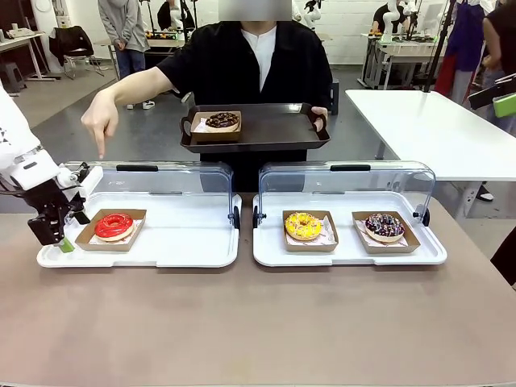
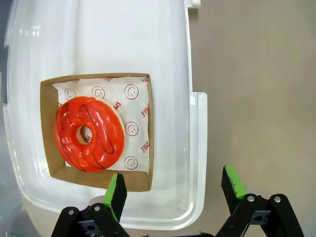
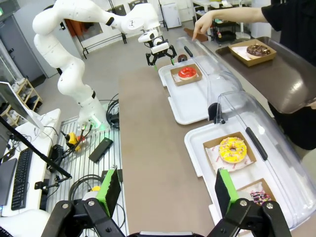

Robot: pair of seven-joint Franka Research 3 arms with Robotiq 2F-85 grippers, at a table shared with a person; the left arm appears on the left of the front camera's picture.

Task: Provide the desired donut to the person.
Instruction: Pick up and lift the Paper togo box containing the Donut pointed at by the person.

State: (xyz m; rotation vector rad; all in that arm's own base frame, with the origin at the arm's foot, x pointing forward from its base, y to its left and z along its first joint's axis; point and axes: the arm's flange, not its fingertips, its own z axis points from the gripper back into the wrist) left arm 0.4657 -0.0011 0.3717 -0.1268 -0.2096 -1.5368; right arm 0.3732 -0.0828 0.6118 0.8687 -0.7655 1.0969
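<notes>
Two white trays sit side by side on the desk (image 1: pixel 258 322), each with its clear lid swung up at the far edge. The left tray (image 1: pixel 185 234) holds the red donut (image 1: pixel 114 226), which lies in an open cardboard box (image 1: pixel 89 239) lined with smiley-print paper. The right tray (image 1: pixel 270 242) holds a yellow donut (image 1: pixel 303 226) and, beside it, a dark sprinkled donut (image 1: pixel 384 226), each in its own box.

Across the desk the person (image 1: pixel 242 64) stretches one hand (image 1: pixel 101 121) out with the index finger aimed down, above the far edge of the left tray and roughly in line with the red donut. The person's other hand (image 1: pixel 320 117) grips a dark serving tray (image 1: pixel 274 129) carrying a boxed chocolate donut (image 1: pixel 222 121).

The left end effector (image 2: pixel 175 190) is open and holds nothing. It straddles the robot-side long rim of the left tray: one green pad is over the tray right at the box's near wall, the other outside the rim over the desk. Whether that pad touches the box I cannot tell.

The right end effector (image 3: pixel 167 192) is also spread wide and empty, hovering well above the desk near the right tray.
</notes>
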